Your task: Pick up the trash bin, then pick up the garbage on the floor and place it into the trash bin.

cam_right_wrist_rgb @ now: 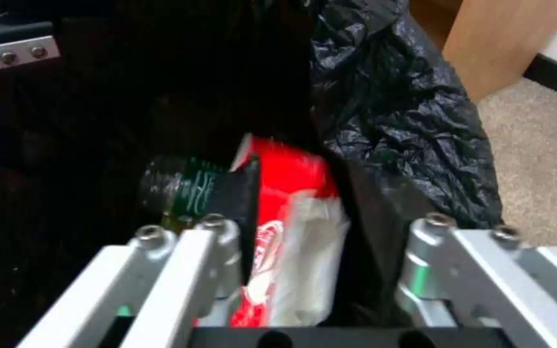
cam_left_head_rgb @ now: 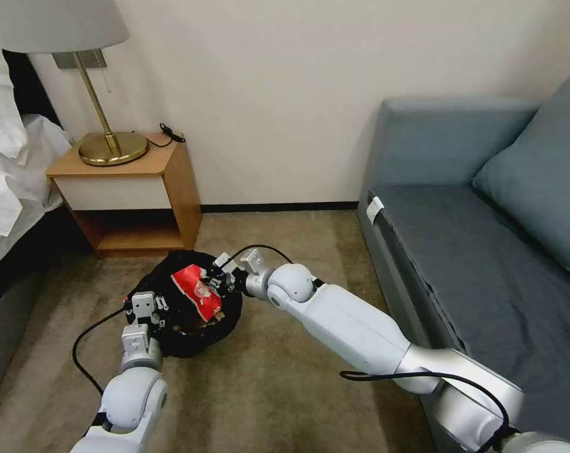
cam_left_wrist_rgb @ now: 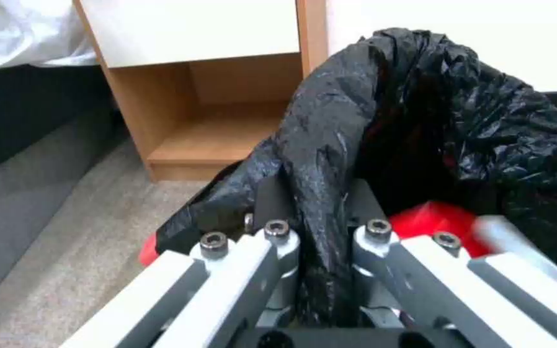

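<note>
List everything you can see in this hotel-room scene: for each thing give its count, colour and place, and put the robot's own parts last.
trash bin: one, black-bagged, on the carpet before the nightstand.
red snack wrapper: one, red, over the bin's opening.
bottle: one, green-labelled, inside the bin.
nightstand: one, wood and white, beside the bed.
lamp: one, brass, on the nightstand.
bed: one, white linen, far left.
sofa: one, grey-blue, right.
carpet: beige-brown.
left hand: shut on the bin's rim.
right hand: around the wrapper, over the bin.
</note>
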You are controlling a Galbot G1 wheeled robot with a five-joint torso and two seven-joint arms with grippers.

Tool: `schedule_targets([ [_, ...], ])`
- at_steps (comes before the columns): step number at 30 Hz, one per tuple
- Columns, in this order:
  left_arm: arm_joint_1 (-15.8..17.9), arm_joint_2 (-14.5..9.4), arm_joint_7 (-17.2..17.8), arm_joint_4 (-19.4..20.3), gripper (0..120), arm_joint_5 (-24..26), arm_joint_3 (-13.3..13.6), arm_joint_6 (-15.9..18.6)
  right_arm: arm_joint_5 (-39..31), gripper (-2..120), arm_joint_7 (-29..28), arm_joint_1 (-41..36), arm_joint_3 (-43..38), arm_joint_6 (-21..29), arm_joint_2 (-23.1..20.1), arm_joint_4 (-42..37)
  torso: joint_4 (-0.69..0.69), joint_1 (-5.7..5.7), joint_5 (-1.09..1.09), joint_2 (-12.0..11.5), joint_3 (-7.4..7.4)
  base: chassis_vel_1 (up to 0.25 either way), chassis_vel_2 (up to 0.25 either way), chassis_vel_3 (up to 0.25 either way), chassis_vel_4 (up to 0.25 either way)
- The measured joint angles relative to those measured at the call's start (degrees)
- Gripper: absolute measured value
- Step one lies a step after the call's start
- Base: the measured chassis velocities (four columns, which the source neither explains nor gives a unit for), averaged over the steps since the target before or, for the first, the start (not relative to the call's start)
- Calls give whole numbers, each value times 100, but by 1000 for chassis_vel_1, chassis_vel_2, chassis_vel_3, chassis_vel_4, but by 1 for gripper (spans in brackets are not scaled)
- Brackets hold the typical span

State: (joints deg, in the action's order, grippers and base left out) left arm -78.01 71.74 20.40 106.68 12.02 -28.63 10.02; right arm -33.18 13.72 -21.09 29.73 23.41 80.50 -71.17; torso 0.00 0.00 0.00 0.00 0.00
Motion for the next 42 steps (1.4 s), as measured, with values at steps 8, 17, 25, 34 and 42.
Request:
schedule_targets([
  [8, -35, 7, 1, 13, 4, 9, -37, -14, 26, 65, -7, -93, -113, 12, -74, -82, 0, 0, 0, 0, 0, 0, 0, 0, 0],
  [17, -102, -21, 7, 42, 4, 263, -234, -48, -31, 98, -47, -225, -804, 2, -247, -421, 0, 0, 0, 0, 0, 0, 0, 0, 0],
  [25, -118, 9, 98, 123, 4, 831, -418, -164, -31, 100, -127, -439, -1560, -48, -371, -414, 0, 0, 1, 0, 0, 0, 0, 0, 0],
  [34, -283, 140, 267, 183, 4, 1894, -677, -473, 152, 100, -63, -806, -2131, -139, -570, -347, 0, 0, 1, 0, 0, 0, 0, 0, 0],
  [42, -319, 190, 348, 69, 4, 2542, -881, -766, 281, 100, 22, -1012, -2391, -199, -564, -334, 0, 0, 1, 0, 0, 0, 0, 0, 0],
])
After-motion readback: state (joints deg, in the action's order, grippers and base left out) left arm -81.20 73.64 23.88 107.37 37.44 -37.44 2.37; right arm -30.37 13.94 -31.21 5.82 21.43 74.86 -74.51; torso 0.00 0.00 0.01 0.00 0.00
